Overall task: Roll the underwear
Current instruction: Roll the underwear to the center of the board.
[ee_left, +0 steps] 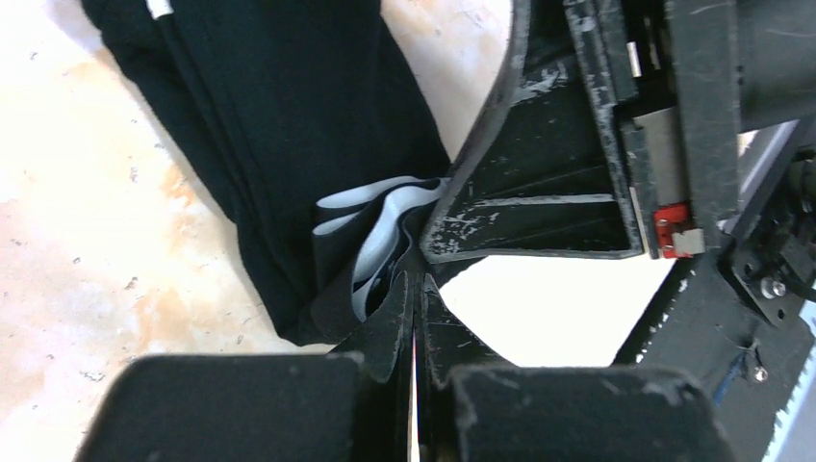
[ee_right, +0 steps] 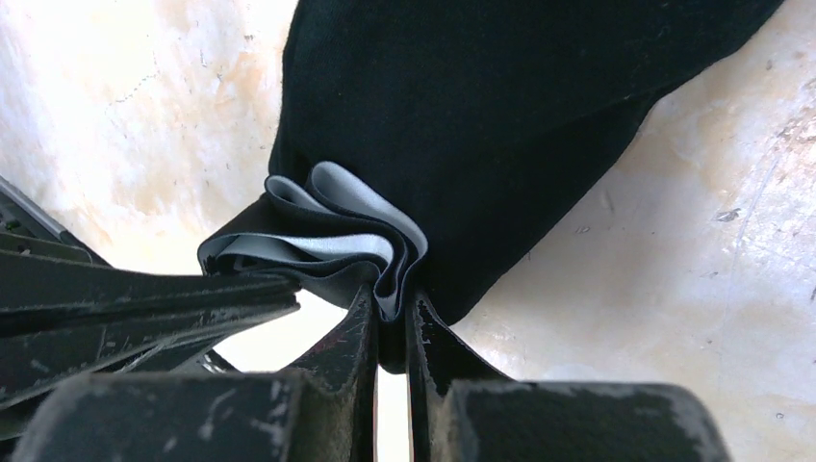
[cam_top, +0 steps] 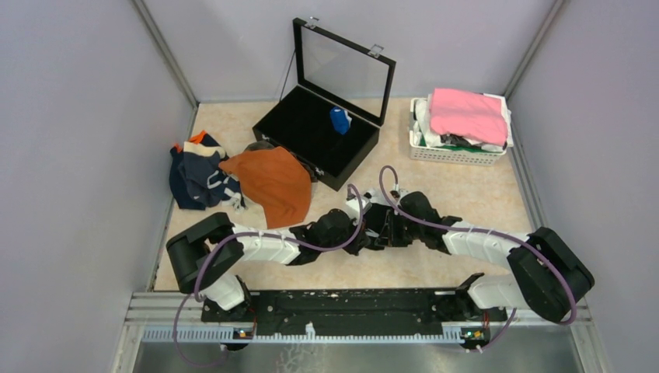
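The black underwear (ee_left: 289,125) with a white waistband (ee_left: 380,241) lies on the table's near middle, bunched between both grippers. My left gripper (ee_left: 416,279) is shut and empty just above its fabric by the waistband. My right gripper (ee_right: 393,303) is shut on the gathered waistband (ee_right: 327,241), and the black body (ee_right: 500,115) spreads away from it. In the top view the two grippers meet tip to tip, left gripper (cam_top: 353,231) and right gripper (cam_top: 382,225), and largely hide the black underwear. Rust-orange underwear (cam_top: 272,183) and a navy pile (cam_top: 198,175) lie at the left.
A black case (cam_top: 311,144) with its glass lid raised stands at the back middle, with a royal blue rolled piece (cam_top: 339,120) inside. A white basket (cam_top: 458,153) at the back right holds a pink folded cloth (cam_top: 466,113) and white items. Grey walls enclose the table.
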Motion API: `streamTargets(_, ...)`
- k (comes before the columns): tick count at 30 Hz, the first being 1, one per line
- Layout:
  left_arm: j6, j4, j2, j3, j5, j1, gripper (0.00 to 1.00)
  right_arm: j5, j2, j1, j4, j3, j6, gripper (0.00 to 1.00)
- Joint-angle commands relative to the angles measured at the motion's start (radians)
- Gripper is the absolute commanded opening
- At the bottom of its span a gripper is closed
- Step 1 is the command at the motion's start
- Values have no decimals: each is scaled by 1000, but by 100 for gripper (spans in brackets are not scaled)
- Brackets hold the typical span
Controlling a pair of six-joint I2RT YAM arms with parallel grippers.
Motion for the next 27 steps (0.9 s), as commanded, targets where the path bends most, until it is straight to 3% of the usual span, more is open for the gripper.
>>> streamTargets(1, -7, 63, 16, 23, -84, 1, 0, 7, -10, -15, -89, -2, -8, 6)
streamTargets(13, -8, 50, 56, 13, -116, 52, 0, 12, -26, -19, -92, -2, -9, 14)
streamTargets(27, -49, 51, 85, -68, -131, 54, 0, 47, -152, -19, -115, 2, 11, 26)
